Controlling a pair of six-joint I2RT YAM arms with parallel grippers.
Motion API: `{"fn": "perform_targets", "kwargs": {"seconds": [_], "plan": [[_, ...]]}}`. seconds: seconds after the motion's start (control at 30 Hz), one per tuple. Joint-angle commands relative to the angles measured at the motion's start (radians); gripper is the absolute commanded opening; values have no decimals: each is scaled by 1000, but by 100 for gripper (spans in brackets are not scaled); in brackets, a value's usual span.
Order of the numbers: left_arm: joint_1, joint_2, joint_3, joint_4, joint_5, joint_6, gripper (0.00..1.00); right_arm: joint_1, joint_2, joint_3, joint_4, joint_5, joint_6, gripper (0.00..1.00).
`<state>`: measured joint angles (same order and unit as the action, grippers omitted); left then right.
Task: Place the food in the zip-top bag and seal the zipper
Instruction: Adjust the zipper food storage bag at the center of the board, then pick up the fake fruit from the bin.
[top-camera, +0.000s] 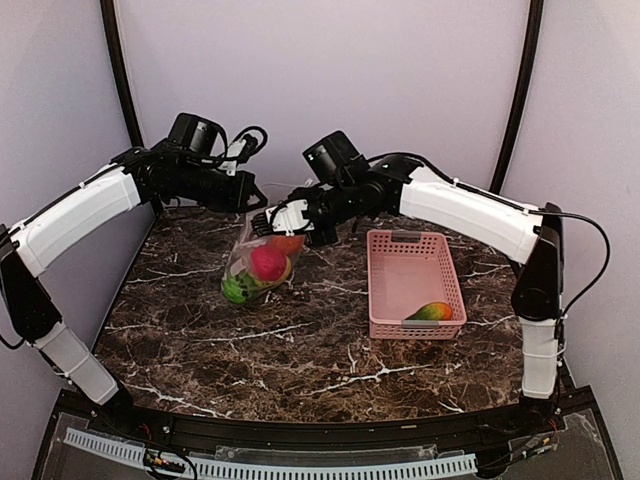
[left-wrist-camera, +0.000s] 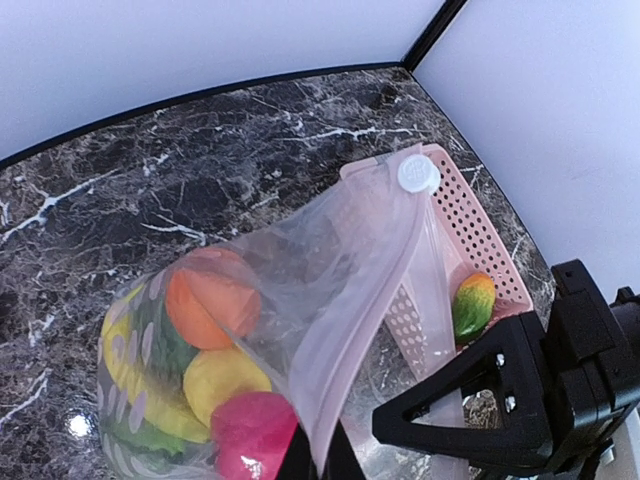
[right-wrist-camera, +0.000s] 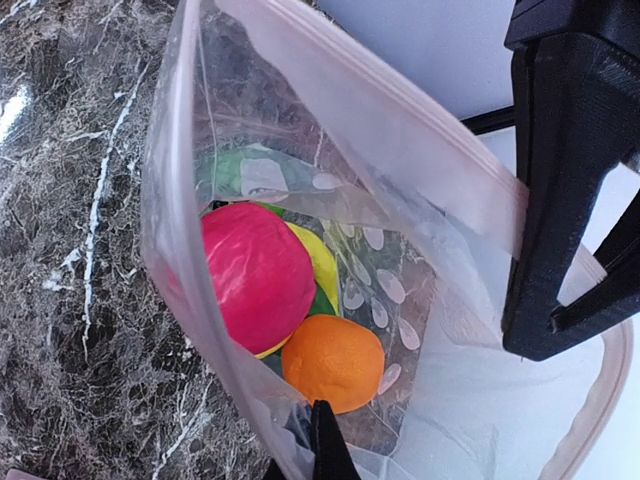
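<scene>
Over a veined marble table (top-camera: 300, 350), both arms bend inward at upper centre. The left gripper (top-camera: 258, 203) and right gripper (top-camera: 262, 224) pinch the limp, dotted zip-top bag (top-camera: 243, 252).

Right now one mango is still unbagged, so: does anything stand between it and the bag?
Only the left wall of the pink basket: the mango lies in its near corner. Nothing else visible lies between basket and zip-top bag.

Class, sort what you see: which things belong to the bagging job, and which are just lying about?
Job: bag; red fruit and orange inside it; mango in the basket.
Lying about: basket; table.
</scene>
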<state>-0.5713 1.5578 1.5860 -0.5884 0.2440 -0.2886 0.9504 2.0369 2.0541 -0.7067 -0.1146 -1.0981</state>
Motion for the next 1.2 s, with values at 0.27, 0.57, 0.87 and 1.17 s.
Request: {"fn": "perform_targets", "kwargs": {"seconds": [0.27,0.57,0.87,1.17], "plan": [[18,1,159,-145,-42,87,1,26,-38,-9,24,-45,36,0],[18,27,-28,20,160,-27,1,25,-106,23,-159,-152,148,46],[17,50,-31,62,217,-57,1,-25,-150,181,-419,-348,254,74],[16,50,-36,75,244,-66,1,-299,-321,-14,-410,-435,410,99]]}}
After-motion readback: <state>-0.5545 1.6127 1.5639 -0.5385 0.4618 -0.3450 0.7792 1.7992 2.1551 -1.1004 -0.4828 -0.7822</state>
